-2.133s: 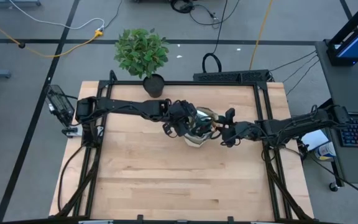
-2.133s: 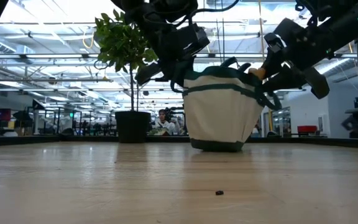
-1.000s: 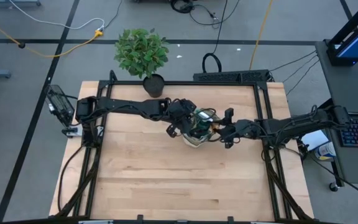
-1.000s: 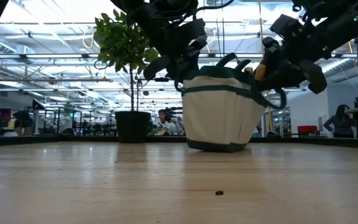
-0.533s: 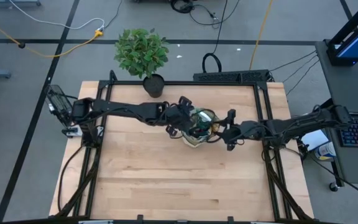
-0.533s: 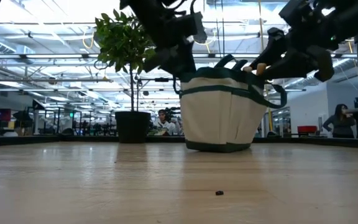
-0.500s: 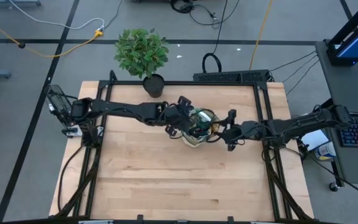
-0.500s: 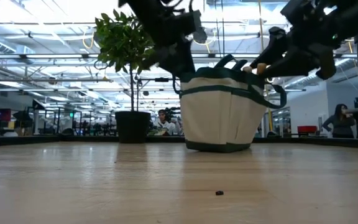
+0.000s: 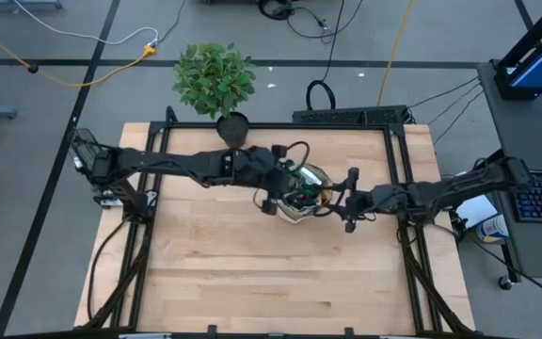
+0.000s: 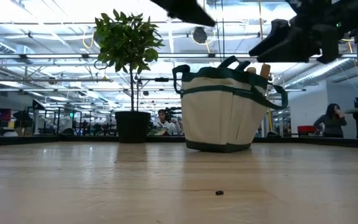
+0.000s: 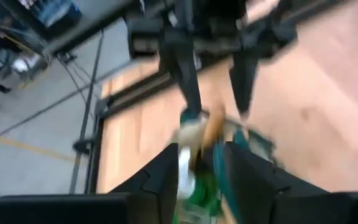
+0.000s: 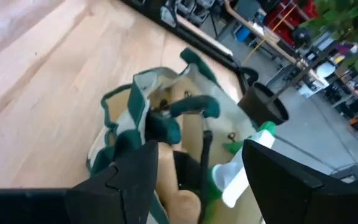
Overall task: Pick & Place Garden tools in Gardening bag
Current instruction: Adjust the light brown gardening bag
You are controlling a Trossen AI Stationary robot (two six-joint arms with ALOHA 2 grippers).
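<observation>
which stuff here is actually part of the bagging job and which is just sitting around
Part of the job:
- gardening bag, upright on the table
- wooden tool handle poking out of its top
- left gripper and right gripper, both open, on either side of the bag

Just sitting around:
- potted plant at the table's far edge
- small dark speck on the table

The tabletop (image 9: 252,273) is pale wooden planks in a dark frame. The bag (image 9: 299,193) stands upright on it (beige, green-trimmed), nearer the far edge than the near one and about midway between the side edges. A black plant pot (image 9: 232,127) sits at the far edge, toward the left corner. One small dark speck (image 10: 219,193) lies near the front.
</observation>
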